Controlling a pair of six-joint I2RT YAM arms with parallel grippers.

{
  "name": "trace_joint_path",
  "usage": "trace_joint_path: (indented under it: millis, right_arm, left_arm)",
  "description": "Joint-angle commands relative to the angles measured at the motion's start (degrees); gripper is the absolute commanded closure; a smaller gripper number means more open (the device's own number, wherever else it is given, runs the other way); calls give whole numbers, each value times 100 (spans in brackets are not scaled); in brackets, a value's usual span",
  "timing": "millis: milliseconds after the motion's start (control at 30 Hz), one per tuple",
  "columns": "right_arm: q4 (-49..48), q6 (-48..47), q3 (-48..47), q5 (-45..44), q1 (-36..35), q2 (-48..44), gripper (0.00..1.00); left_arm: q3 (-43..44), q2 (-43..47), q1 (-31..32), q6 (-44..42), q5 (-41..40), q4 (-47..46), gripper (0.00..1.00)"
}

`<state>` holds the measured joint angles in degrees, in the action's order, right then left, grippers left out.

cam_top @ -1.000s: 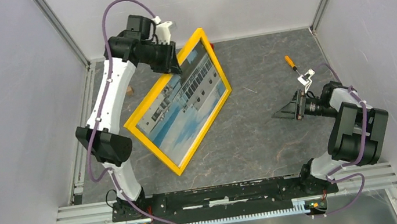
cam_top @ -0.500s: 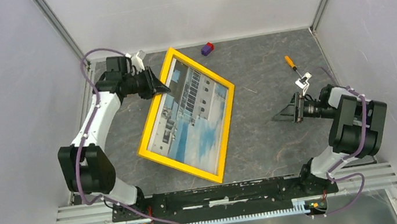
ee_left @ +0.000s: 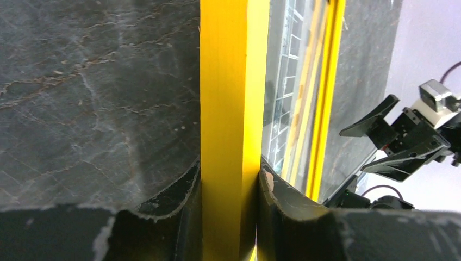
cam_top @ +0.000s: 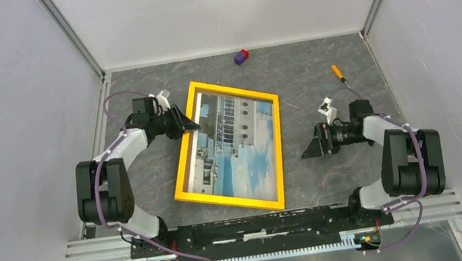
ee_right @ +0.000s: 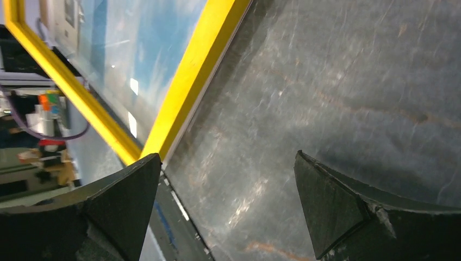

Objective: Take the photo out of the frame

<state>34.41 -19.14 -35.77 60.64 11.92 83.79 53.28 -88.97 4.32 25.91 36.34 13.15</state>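
Dark grey marbled tabletop (cam_top: 315, 71). Large yellow-bordered rectangular frame (cam_top: 231, 199) at centre, face up, building-and-sky photo (cam_top: 238, 150) inside. Left gripper (cam_top: 192, 126) clamped on frame's left rail, near its middle. Right gripper (cam_top: 309, 145) spread wide, empty, right of frame, apart.

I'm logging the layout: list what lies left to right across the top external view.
left gripper, shut on the frame at its left rail → photo in the frame → right gripper, open, apart from the frame
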Motion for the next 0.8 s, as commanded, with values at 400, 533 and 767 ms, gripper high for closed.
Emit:
trace_joint_path:
  millis: [400, 533, 767]
  right_arm:
    - [-2296, 1873, -396, -1858, -1359, 434, 2]
    - [-2297, 1886, -400, -2012, -1491, 518, 2]
    - [-2281, 1905, -520, -2283, -1741, 632, 2]
  left_arm:
    - [-326, -683, -62, -794, -1218, 237, 17]
    - [-150, -536, -62, -1249, -1405, 801, 4]
    - [-219, -38, -69, -1830, -1802, 1478, 0]
